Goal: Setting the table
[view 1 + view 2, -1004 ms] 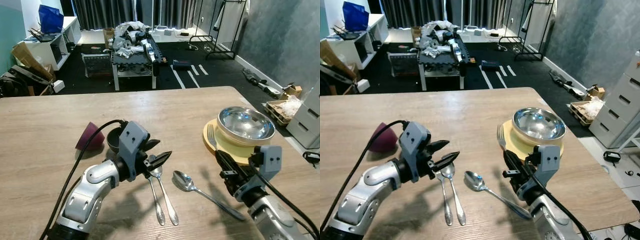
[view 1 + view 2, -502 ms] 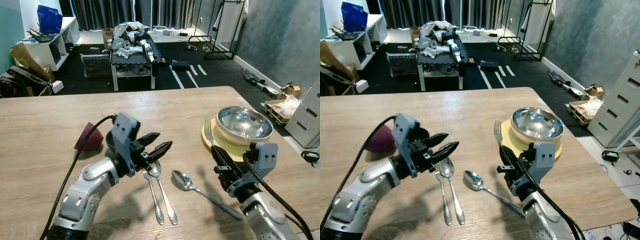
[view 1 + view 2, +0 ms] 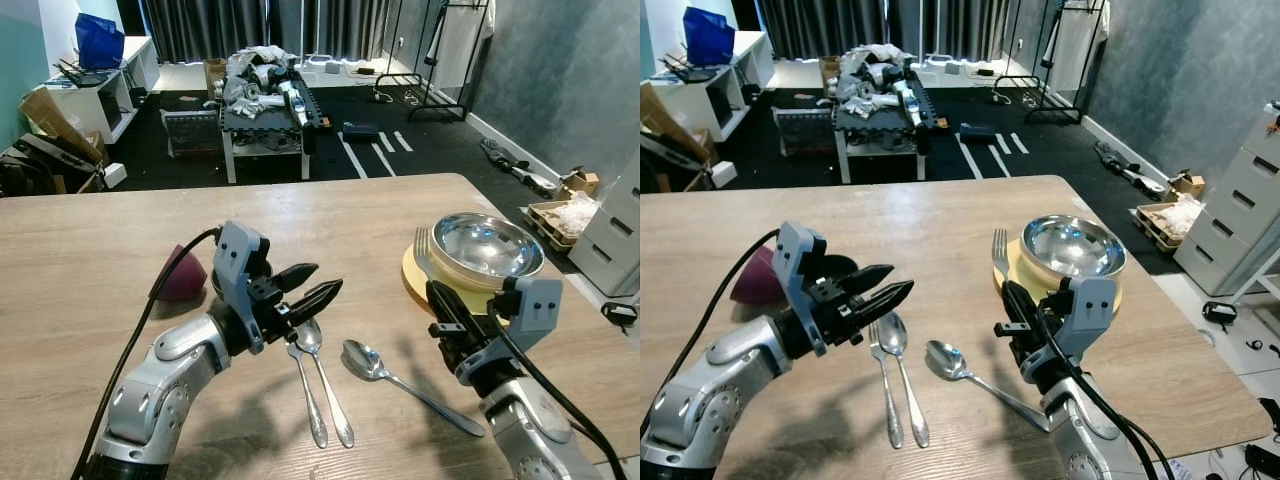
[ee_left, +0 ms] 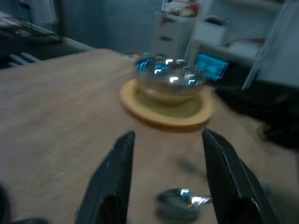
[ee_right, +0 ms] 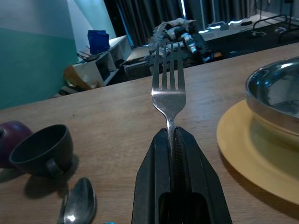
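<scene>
Right wrist view looks straight along the right gripper [image 5: 174, 135], whose two black fingers are pressed together on the handle of a fork [image 5: 168, 77], tines standing up. From the head camera the same gripper sits above the wooden table [image 3: 90, 230] just in front of the yellow plate [image 3: 425, 283], with the fork's tines reaching up beside the plate's near-left rim. A shiny steel bowl [image 3: 487, 243] rests on that plate.

Left of the plate, well apart from it, the left gripper [image 3: 306, 288] hovers over the table with its fingers spread and nothing between them, pointing toward the plate. Just under it lie a second fork [image 3: 303, 385] and a spoon [image 3: 322, 375] side by side, handles toward the robot. Between those two and the plate lies a larger spoon [image 3: 400, 382], angled with its bowl away from the plate. Farther left of the plate, behind the left gripper, a dark cup [image 5: 43, 149] stands next to a maroon bowl [image 3: 183, 274] tipped on its side.
</scene>
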